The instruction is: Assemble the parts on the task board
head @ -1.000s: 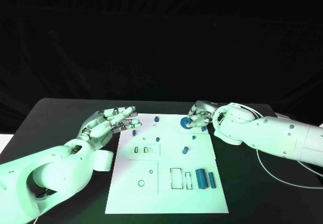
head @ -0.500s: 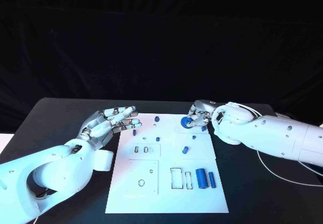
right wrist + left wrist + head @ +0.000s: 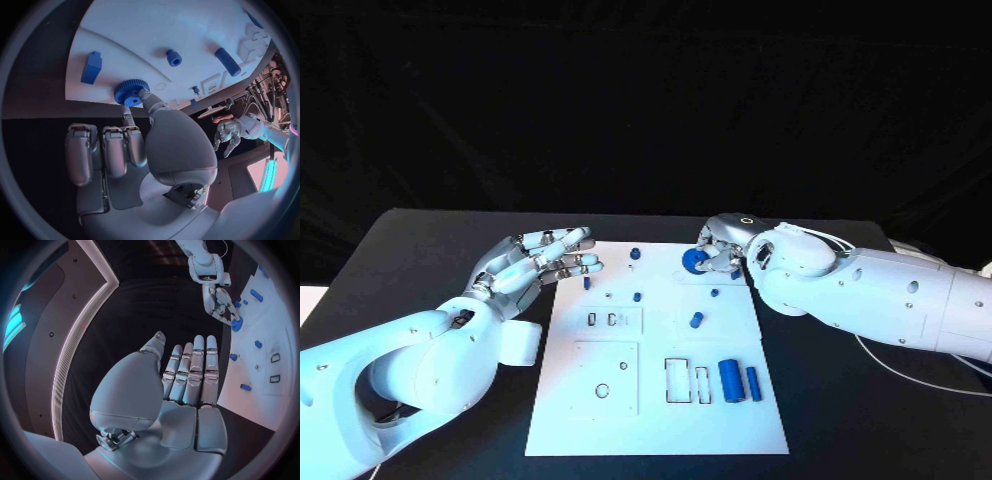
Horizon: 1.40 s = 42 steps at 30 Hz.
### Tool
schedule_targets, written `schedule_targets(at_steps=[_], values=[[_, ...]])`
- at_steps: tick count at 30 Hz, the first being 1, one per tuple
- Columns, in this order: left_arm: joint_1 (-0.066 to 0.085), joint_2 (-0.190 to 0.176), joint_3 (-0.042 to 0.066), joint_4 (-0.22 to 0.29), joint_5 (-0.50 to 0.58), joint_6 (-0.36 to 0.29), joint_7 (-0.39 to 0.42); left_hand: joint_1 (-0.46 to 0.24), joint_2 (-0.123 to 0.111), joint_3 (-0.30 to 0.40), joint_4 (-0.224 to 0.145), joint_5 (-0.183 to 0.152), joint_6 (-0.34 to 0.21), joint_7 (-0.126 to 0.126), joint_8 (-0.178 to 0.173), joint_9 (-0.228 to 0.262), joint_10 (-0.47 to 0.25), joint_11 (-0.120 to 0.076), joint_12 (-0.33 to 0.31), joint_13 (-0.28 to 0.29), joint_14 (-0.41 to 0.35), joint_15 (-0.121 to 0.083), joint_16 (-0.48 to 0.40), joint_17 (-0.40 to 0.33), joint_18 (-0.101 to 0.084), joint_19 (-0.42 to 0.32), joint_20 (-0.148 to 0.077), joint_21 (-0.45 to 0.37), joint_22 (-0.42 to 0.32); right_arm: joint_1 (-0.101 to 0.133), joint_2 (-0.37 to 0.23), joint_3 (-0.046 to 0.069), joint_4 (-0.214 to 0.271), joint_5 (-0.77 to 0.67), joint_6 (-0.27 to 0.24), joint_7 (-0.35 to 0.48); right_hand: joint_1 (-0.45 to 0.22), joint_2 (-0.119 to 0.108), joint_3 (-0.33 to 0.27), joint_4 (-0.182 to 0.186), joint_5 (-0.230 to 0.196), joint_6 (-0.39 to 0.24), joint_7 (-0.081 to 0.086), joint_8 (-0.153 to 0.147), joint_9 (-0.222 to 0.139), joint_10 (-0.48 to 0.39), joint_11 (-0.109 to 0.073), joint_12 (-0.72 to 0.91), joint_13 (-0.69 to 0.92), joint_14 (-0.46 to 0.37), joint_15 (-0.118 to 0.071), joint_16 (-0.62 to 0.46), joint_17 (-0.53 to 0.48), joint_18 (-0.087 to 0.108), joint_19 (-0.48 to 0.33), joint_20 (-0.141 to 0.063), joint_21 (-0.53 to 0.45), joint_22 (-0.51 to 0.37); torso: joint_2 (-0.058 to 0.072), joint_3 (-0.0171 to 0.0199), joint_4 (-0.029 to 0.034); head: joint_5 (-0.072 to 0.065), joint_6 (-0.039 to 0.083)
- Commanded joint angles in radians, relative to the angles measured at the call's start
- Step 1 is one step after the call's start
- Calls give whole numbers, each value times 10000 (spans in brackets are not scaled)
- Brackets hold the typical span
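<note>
My right hand (image 3: 721,255) pinches a blue gear (image 3: 694,261) over the white task board (image 3: 661,410), which lies on the black table (image 3: 430,250). My left hand (image 3: 538,264) hovers beside the board, fingers apart, seemingly empty.

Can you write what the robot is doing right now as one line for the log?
right robot hand: pinches blue gear above task board | left robot hand: open, beside board

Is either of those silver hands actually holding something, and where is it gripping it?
The right hand pinches the blue gear by its toothed rim, over the task board. The left hand holds nothing.
</note>
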Motion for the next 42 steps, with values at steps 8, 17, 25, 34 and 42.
schedule_targets(at_steps=[8,17,25,34,42], values=[[9,26,6,-20,-58,239,-15,-21,93,0,-69,-52,-37,-43,-50,-10,-18,31,-55,-7,81,20,-56,14,123,68,-2,-16,-9,39,10,-50,825,148,-1339,299,-194,-69,100,119,514,123,-124,-81,115,706,-53,48,2060,814,-59,71,1493,-194,351,-84,122,1024,-11,-10,30,66,11],[9,45,5,-23,-58,269,-79,-20,102,0,-72,-51,-36,-42,-53,-10,-19,31,-57,-7,84,19,-60,16,123,70,-3,-17,-11,162,818,-52,809,-5,-1134,93,-219,-82,120,133,572,113,-116,-97,115,703,-45,39,2057,811,-54,64,1477,-199,361,-80,134,1050,-4,-26,35,164,7],[10,51,5,-24,-58,274,-91,-20,102,0,-72,-51,-36,-42,-53,-10,-19,31,-57,-7,84,19,-60,16,123,70,-3,-17,-11,161,1523,-73,412,-48,-665,-30,-259,-79,132,162,581,98,-105,-114,114,690,-36,13,2039,807,-47,57,1458,-202,367,-75,141,1065,14,-25,44,224,-18],[10,72,5,-8,-58,290,-96,-20,102,0,-72,-51,-36,-42,-53,-10,-19,31,-57,-7,84,19,-60,16,123,70,-3,-17,-11,118,2048,-101,7,-62,-362,-64,-275,-80,142,172,578,75,-97,-133,110,681,-28,-6,2027,806,-42,54,1453,-202,365,-72,140,1064,9,-17,42,258,-43],[10,70,5,-17,-58,299,-106,-20,102,0,-72,-51,-36,-42,-53,-10,-19,31,-57,-7,84,19,-60,16,123,70,-3,-17,-11,83,2212,-110,-107,-209,-154,-35,-316,-119,147,187,482,28,-75,-176,104,649,-9,-66,1988,801,-24,46,1436,-206,370,-58,148,1084,12,-8,22,287,-50]])
